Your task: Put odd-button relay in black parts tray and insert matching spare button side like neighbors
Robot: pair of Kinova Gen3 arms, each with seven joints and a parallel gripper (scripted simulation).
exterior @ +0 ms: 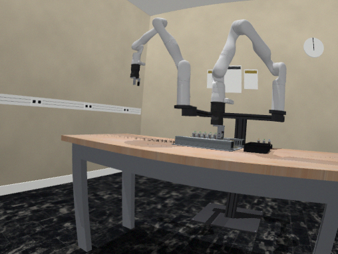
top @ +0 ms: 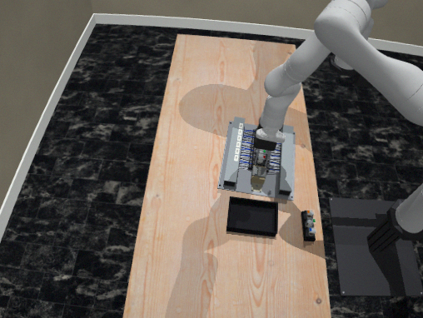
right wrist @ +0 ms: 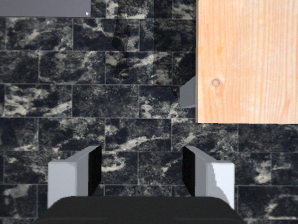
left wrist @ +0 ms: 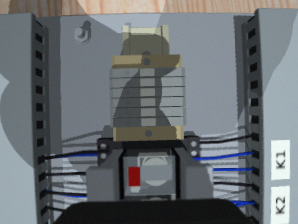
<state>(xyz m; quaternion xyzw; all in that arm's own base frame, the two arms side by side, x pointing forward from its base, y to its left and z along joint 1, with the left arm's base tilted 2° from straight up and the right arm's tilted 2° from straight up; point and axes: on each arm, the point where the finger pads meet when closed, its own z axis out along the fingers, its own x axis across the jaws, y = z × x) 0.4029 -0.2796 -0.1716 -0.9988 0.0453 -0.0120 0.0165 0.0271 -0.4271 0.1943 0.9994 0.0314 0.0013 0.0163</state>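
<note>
The relay panel [top: 290, 143] [exterior: 203, 141] [left wrist: 212, 75] appears flat on the table. My left gripper [top: 262, 158] [exterior: 220, 133] [left wrist: 149, 165] is shut on the clear relay with a red button [left wrist: 134, 176], at the K1 end of the row. Whether this relay is still fully down is hard to tell. Several other relays [exterior: 199, 134] stand in a row beside it, with green on top; the hand hides them in the left wrist view. The black parts tray [top: 252, 217] [exterior: 257, 148] looks empty. The spare rack [top: 308, 237] holds orange, green and blue-buttoned spares. My right gripper [exterior: 136, 82] [right wrist: 142, 163] is open and empty.
Terminal blocks [left wrist: 147, 97] sit just beyond the held relay. Wires and slotted ducts [left wrist: 47, 110] [left wrist: 248, 110] run along both sides. The tray lies close to the panel's end, and the rack is near the table edge. My right gripper hangs high, off the table's corner.
</note>
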